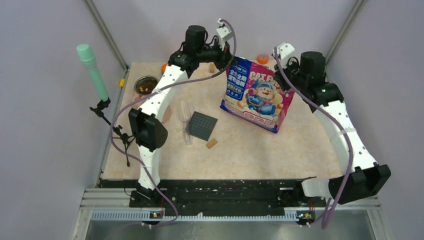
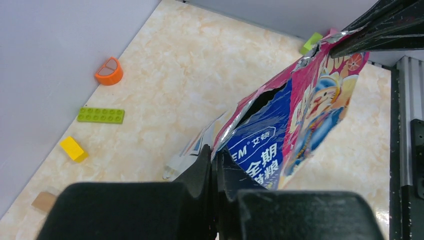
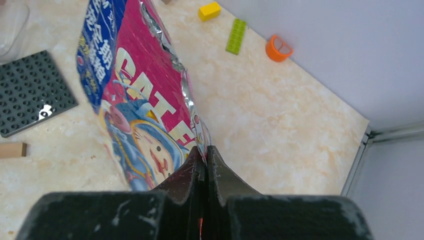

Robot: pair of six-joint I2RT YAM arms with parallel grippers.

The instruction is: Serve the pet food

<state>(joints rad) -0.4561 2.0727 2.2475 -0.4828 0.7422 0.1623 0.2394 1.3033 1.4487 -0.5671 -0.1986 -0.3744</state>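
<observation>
The glossy pink-and-blue cat food bag (image 1: 257,95) hangs tilted above the back middle of the table, held by its top corners. My left gripper (image 1: 231,59) is shut on the bag's top left corner; in the left wrist view its jaws (image 2: 215,152) pinch the foil edge of the bag (image 2: 280,130). My right gripper (image 1: 278,65) is shut on the top right corner; in the right wrist view its jaws (image 3: 201,150) clamp the bag (image 3: 135,100). The bag's mouth (image 2: 265,100) gapes open. A round bowl (image 1: 146,85) at the back left holds dark-brown kibble.
A dark grey studded plate (image 1: 202,125), a clear plastic scoop (image 1: 185,117) and a tan block (image 1: 212,143) lie mid-table. An orange ring (image 2: 109,71), green brick (image 2: 100,115) and yellow brick (image 2: 73,148) lie by the back wall. A green microphone (image 1: 92,70) stands left.
</observation>
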